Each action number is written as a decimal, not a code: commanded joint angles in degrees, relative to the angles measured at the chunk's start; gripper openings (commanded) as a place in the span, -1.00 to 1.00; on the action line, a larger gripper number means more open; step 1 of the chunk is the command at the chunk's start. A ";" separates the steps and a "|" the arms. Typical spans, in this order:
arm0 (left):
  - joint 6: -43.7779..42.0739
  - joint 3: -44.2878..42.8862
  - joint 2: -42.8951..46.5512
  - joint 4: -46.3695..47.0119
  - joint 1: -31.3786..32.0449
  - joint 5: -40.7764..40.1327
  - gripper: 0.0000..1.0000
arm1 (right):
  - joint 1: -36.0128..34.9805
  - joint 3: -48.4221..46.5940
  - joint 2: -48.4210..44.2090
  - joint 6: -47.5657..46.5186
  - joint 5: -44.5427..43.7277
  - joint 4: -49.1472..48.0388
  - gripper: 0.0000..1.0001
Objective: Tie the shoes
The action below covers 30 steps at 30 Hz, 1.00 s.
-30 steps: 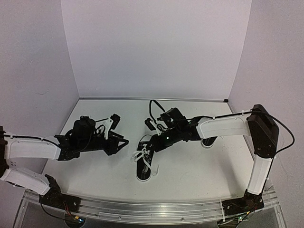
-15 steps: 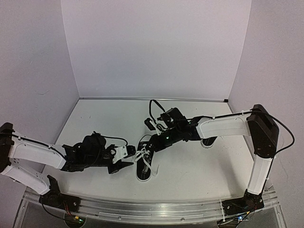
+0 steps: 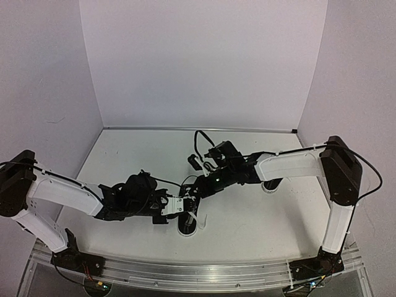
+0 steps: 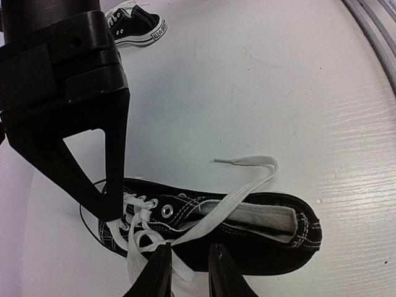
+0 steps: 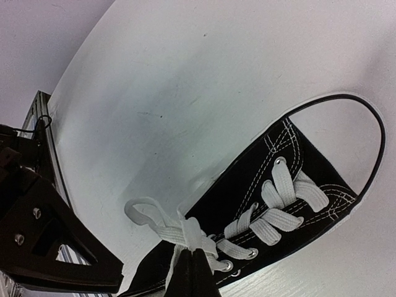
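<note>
One black shoe (image 3: 187, 221) with a white toe cap lies between the arms, also seen in the left wrist view (image 4: 253, 244) and the right wrist view (image 5: 291, 179). My right gripper (image 3: 195, 193) (image 5: 190, 250) is shut on a white lace loop (image 5: 154, 216) just above the eyelets. My left gripper (image 3: 179, 206) (image 4: 189, 247) sits low at the shoe's side. Its jaws stand a narrow gap apart, and a lace strand (image 4: 180, 270) runs between them. A free lace end (image 4: 247, 162) lies on the table beyond the shoe. The second shoe (image 4: 139, 25) (image 3: 270, 184) rests farther right, partly under the right arm.
The white table (image 3: 247, 223) is closed in by a back wall and side walls. A metal rail (image 3: 198, 272) runs along the near edge. A black cable (image 3: 199, 139) loops above the right wrist.
My left arm has swung in from the left to the shoe's side and lowered, and its jaws have narrowed around a lace strand. The right gripper has held its loop without moving.
</note>
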<state>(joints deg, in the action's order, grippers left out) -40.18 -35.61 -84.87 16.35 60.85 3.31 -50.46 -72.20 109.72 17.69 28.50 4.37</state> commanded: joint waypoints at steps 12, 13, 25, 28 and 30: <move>-5.64 -6.09 -8.51 -0.29 0.29 -5.79 -0.38 | -0.34 -0.45 0.52 0.35 1.31 -1.39 -1.00; -5.65 -6.23 -8.86 -0.05 0.32 -5.91 -0.37 | -0.34 -0.46 0.57 0.33 1.34 -1.39 -1.00; -4.90 -5.95 -7.81 0.92 0.41 -7.14 -0.86 | -0.34 -0.44 0.71 0.18 1.30 -1.40 -1.00; -4.64 -5.46 -6.76 1.60 0.40 -7.37 -0.98 | -0.34 -0.66 0.75 0.16 1.30 -1.31 -1.00; -4.56 -5.30 -6.31 1.53 0.41 -7.38 -1.00 | -0.34 -0.79 0.76 0.16 1.33 -1.30 -1.00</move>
<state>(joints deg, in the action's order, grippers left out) -45.10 -39.77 -93.82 15.63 61.08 -3.31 -50.46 -72.20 109.73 17.98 29.41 4.09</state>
